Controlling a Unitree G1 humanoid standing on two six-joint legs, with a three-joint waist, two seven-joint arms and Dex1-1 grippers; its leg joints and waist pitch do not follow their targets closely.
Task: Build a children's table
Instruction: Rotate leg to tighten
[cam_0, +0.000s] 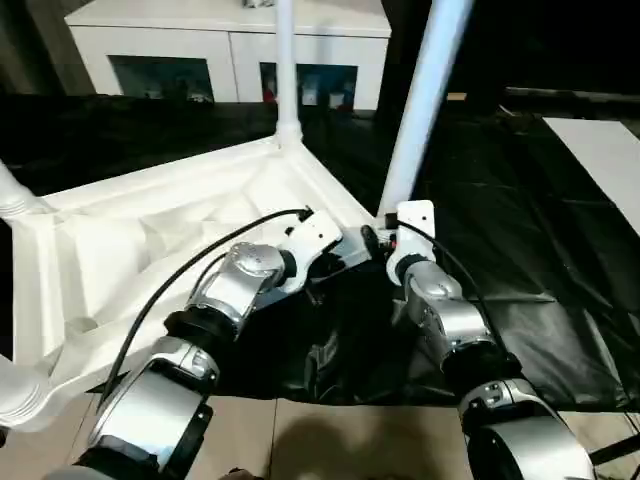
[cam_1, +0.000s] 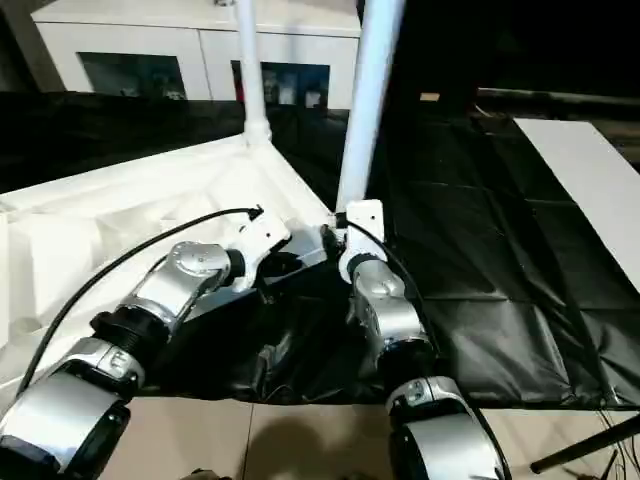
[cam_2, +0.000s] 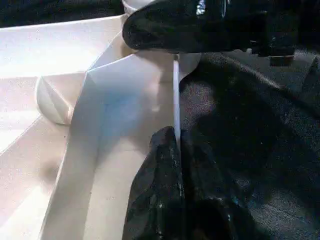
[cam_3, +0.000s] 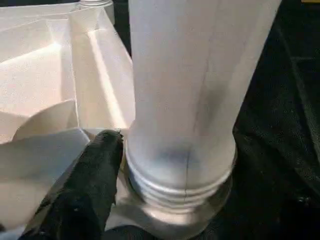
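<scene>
While legs (cam_0: 420, 110) stand, cabinet (cam_0: 230, 50) behind.

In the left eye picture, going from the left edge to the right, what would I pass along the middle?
White tabletop lying upside down → left pincer → right pincer → black cloth on the work table → white panel at the right edge.
</scene>
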